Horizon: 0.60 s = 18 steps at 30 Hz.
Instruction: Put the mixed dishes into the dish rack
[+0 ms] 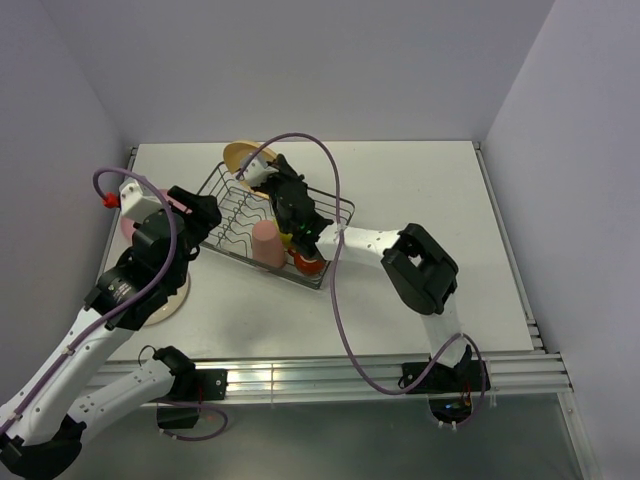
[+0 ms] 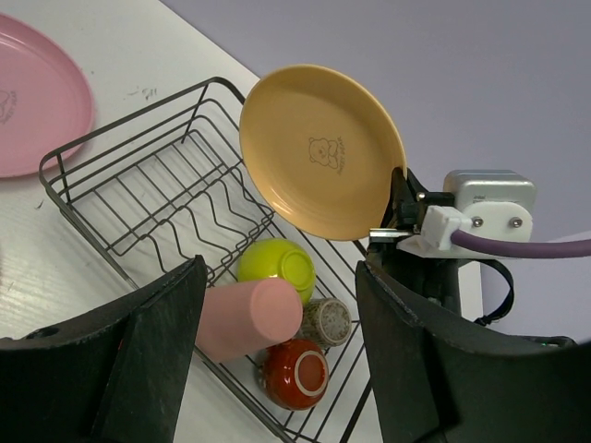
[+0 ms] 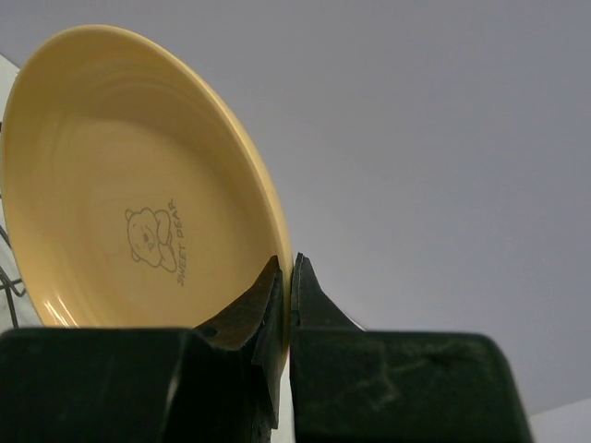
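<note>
Left gripper (image 2: pixel 282 277) stands wide open, arm bent forward; right gripper (image 3: pixel 284 270) is clamped tight, arm stretched away to the left.

"SWEET BEAR" can be read on the tan-orange plate (image 3: pixel 138 185), printed beside a little bear drawing (image 3: pixel 148 238), just left of the fingertips (image 3: pixel 263 300). Nothing else legible tbh.

tan-orange plate (image 3: pixel 138 185): smooth, semi-gloss (soft highlight near the lower rim)
dish rack (image 2: pixel 129 125): thin metal wire, dull sheen
salmon-pink tumbler (image 2: pixel 249 318): smooth, matt
table (image 1: pixel 420 200): white, matt, lightly scuffed
</note>
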Each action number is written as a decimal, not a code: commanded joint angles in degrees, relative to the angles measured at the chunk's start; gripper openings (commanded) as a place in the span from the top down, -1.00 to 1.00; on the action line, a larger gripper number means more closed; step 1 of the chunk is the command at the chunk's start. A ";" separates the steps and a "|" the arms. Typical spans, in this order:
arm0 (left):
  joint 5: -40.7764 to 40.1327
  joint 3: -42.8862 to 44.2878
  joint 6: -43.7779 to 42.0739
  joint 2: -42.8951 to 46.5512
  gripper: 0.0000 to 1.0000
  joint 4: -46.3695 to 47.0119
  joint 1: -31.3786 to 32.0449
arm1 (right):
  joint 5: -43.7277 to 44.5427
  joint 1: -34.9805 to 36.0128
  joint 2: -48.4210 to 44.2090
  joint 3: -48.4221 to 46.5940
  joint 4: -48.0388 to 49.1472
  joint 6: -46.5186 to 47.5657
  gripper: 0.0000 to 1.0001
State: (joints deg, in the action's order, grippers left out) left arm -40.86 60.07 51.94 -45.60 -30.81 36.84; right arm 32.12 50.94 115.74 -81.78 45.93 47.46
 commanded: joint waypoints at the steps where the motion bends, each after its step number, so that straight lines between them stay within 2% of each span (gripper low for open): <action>1: -0.53 -0.13 -0.79 0.34 -0.43 1.54 -0.19 | 2.59 -0.49 1.76 -3.39 4.52 1.58 1.00; 18: 0.25 -0.57 -0.70 -0.01 -0.44 1.45 -0.19 | 4.09 0.48 1.50 0.48 4.69 0.87 1.00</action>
State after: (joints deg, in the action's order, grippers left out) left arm -40.82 59.99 51.77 -45.60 -30.76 36.84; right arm 33.65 51.13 118.54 -81.97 46.48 47.44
